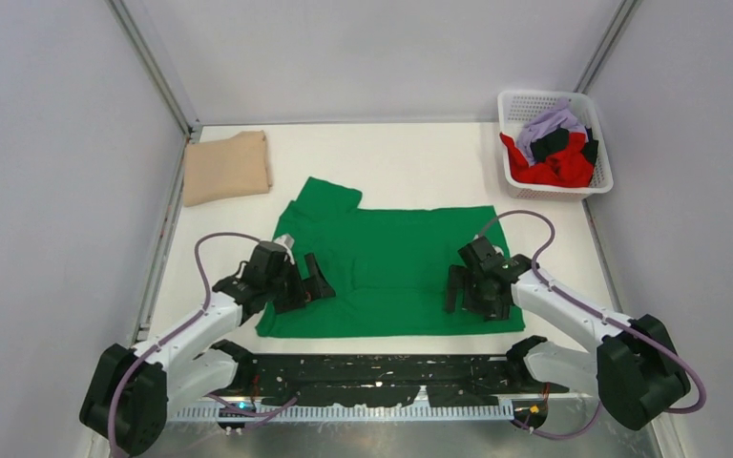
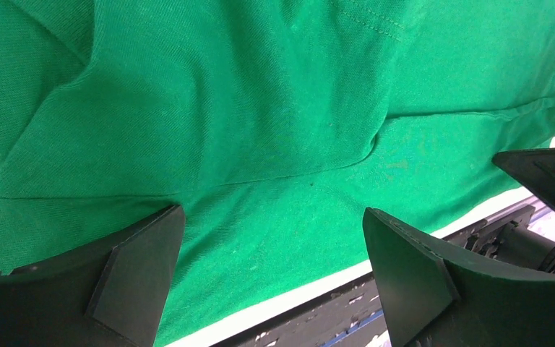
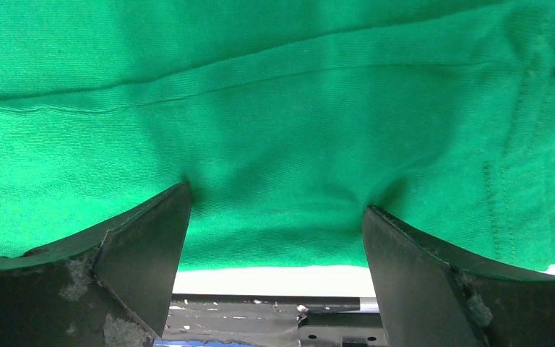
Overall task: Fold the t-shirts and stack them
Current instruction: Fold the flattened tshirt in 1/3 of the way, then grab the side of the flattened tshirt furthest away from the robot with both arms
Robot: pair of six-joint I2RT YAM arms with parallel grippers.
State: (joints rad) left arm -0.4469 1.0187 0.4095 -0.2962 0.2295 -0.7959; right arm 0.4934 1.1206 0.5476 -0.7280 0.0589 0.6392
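A bright green t-shirt point(image 1: 391, 262) lies spread flat across the middle of the table, its small white neck label point(image 1: 286, 240) at the left end. My left gripper point(image 1: 313, 284) hovers open over the shirt's left part, with green cloth point(image 2: 260, 130) under its wide-apart fingers point(image 2: 141, 253). My right gripper point(image 1: 466, 294) is open over the shirt's right part near the front hem. Its fingertips point(image 3: 162, 217) press into the green cloth point(image 3: 274, 108) and dent it. A tan t-shirt point(image 1: 226, 167) lies folded at the back left. Red point(image 1: 554, 172), lilac point(image 1: 549, 124) and black point(image 1: 554, 143) t-shirts sit crumpled in the basket.
The white lattice basket point(image 1: 515, 100) stands at the back right corner. Grey walls close in the table on three sides. A black perforated rail point(image 1: 372, 372) runs along the near edge between the arm bases. A strip of white table point(image 3: 332, 278) shows below the shirt's hem.
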